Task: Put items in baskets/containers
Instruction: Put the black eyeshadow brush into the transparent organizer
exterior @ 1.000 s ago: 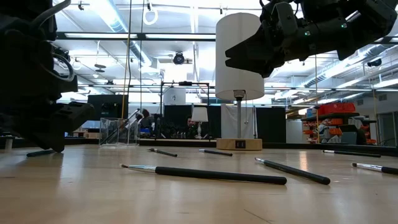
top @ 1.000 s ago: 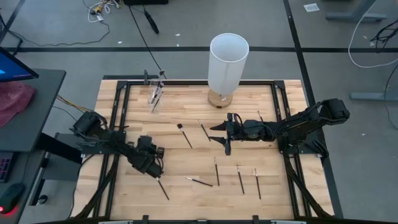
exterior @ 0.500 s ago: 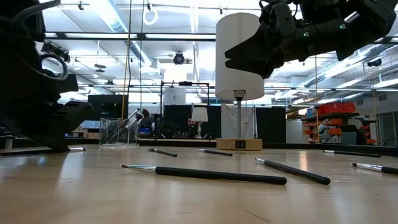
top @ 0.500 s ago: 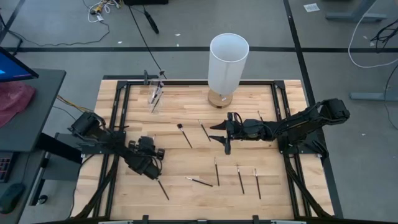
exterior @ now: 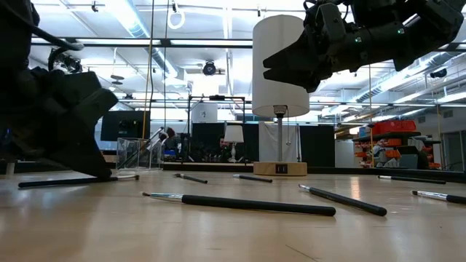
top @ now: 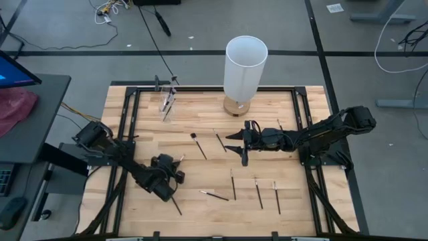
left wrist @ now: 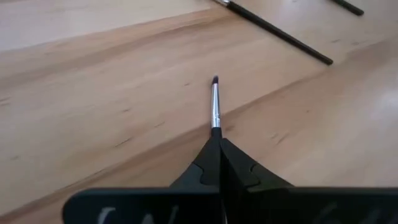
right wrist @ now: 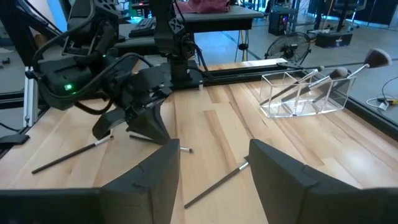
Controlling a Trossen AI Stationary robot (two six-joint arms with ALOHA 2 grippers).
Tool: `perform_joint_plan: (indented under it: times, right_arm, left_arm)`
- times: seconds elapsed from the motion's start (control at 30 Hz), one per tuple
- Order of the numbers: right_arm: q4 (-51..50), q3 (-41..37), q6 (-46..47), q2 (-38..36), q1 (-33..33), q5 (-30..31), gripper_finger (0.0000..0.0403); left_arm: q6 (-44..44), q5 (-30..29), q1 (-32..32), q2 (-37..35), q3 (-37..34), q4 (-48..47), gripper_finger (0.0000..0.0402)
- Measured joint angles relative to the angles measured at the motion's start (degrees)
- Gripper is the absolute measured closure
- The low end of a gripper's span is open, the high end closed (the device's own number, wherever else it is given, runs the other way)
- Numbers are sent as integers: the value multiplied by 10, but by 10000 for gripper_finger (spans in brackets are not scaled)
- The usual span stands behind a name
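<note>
Picking step in hand: left gripper [top: 175, 177] clamped shut on a thin dark brush [left wrist: 215, 104], low at the near left part of the table [top: 200, 174]. Brush lying almost flat, ferrule and tip sticking out past the closed fingers, handle trailing behind the gripper. Right gripper [top: 235, 146] hanging open above mid-table, holding nothing, waiting. Clear container [top: 167, 102] standing at the far left of the table, well apart from the held brush, with a few brushes already leaning inside. Several more brushes [top: 215, 195] loose on the table.

Next, by judgement: lift clear of the wood, carry toward the container, tilt the brush upright over the rim, release only once inside. Risk of slipping or pivoting in such a narrow grip.
</note>
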Motion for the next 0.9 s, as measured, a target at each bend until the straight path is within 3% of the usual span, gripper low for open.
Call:
perform_joint_plan:
  times: [0.5, 0.9]
  right_arm:
    - [-1, 0, 0, 0, 0, 0, 206]
    - [-2, 0, 0, 0, 0, 1, 206]
  left_arm:
    - [47, -10, 16, -1, 0, 0, 397]
    - [64, -34, 16, -1, -43, 74, 241]
